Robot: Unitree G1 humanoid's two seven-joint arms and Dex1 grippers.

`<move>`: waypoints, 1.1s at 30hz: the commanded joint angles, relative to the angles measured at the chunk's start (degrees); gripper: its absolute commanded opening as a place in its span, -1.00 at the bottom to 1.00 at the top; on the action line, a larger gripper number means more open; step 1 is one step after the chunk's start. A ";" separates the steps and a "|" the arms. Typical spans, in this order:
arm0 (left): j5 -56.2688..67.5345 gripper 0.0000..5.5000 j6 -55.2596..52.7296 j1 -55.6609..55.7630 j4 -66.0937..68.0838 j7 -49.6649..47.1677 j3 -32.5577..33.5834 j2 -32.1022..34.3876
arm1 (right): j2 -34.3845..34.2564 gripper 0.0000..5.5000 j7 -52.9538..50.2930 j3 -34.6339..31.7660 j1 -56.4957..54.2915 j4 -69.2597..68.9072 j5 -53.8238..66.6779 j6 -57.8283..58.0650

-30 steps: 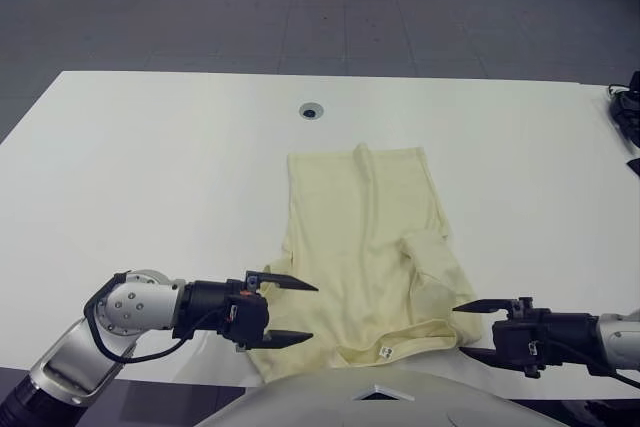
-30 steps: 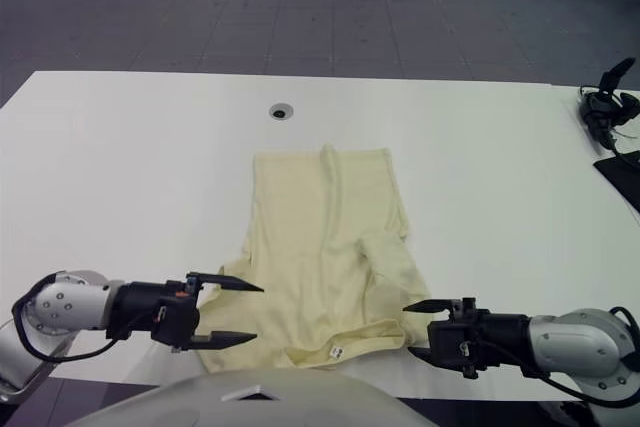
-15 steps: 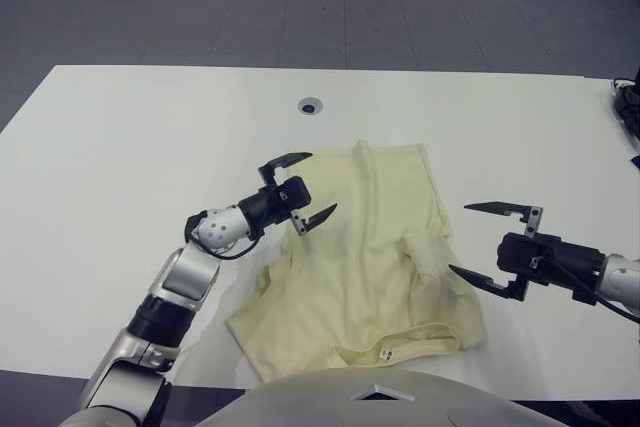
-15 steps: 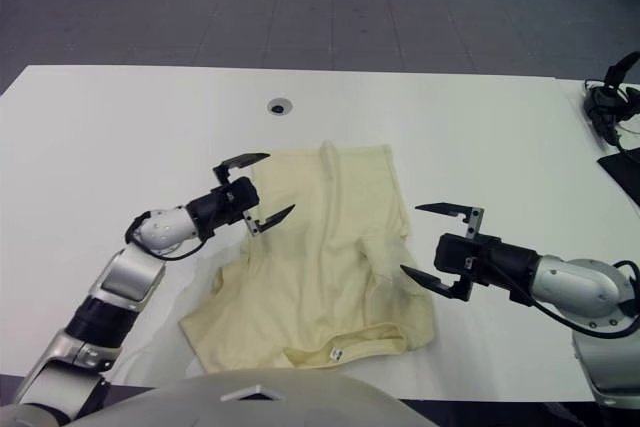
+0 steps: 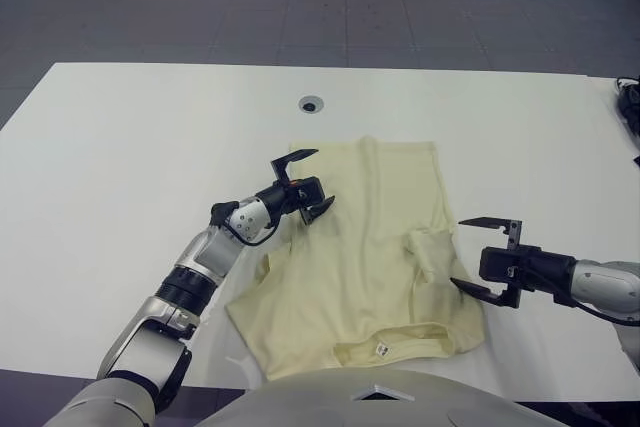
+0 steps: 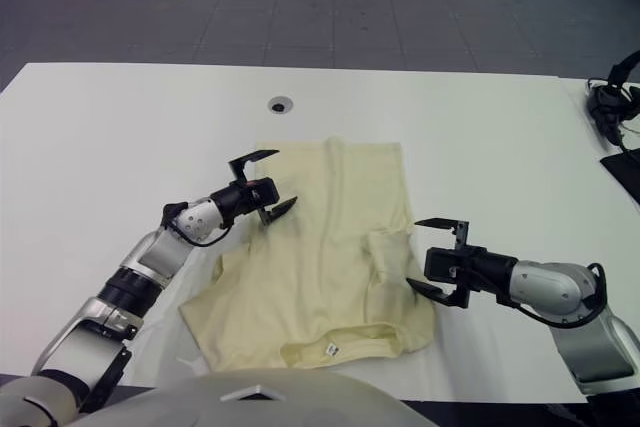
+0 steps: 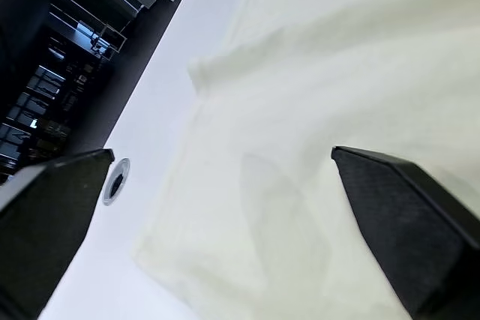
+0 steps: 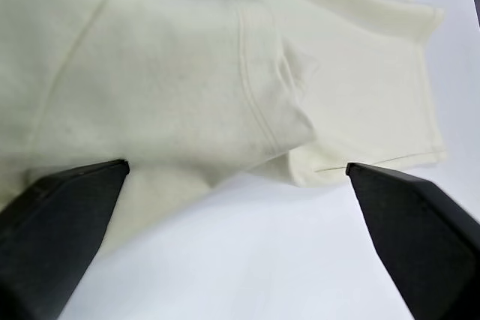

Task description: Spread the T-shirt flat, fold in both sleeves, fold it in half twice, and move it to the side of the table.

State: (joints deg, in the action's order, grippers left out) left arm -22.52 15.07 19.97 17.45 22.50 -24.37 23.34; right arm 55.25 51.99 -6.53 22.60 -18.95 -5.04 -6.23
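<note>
One pale yellow T-shirt point(image 5: 365, 257) lies rumpled on the white table point(image 5: 120, 147), by the middle of its near edge. Two grippers are there, both released. The left gripper point(image 5: 322, 177) hangs over the shirt's left side, and the right gripper point(image 5: 457, 251) is at its right edge. One round hole point(image 5: 311, 104) sits toward the far edge.

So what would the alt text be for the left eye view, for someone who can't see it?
A pale yellow T-shirt lies rumpled on a white table, collar toward the robot. The left gripper is open over the shirt's left edge, the right gripper open beside its right edge, by a sleeve folded inward.
</note>
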 commanded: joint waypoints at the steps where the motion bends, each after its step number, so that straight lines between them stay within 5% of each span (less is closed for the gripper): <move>1: -5.95 0.96 -0.45 -1.10 0.27 -2.66 -0.91 2.08 | 2.22 0.96 1.40 -2.05 6.08 1.47 -1.65 0.79; 20: -7.37 0.96 -5.77 -7.03 -9.91 -4.79 4.16 4.14 | -1.67 0.96 0.43 -18.78 24.54 -7.99 -3.94 8.74; 33: -4.45 0.96 -1.75 -5.31 -11.16 -5.40 4.63 1.64 | -5.40 0.96 0.75 -22.03 14.91 -16.81 7.82 14.23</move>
State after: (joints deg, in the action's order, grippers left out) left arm -27.80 12.55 13.54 6.74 16.90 -20.44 25.40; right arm 50.44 51.79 -27.00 38.72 -33.79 -0.05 7.54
